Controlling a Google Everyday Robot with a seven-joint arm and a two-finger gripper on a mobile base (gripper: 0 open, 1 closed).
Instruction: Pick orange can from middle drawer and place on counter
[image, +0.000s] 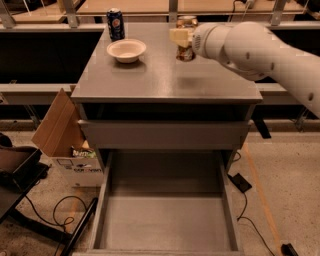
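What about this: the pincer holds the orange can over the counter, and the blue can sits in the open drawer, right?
No: the camera view shows the blue can on the counter, behind the bowl. The pincer does hold the orange can over the counter.

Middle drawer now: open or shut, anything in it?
Open and empty: the middle drawer is pulled out, showing only bare floor. The gripper holds the orange can upright over the counter, near its back.

Left of my gripper (184, 40), at the back, I saw a white bowl (126, 50); farther left, a dark blue can (115, 23); far below-left, an open cardboard box (65, 135).
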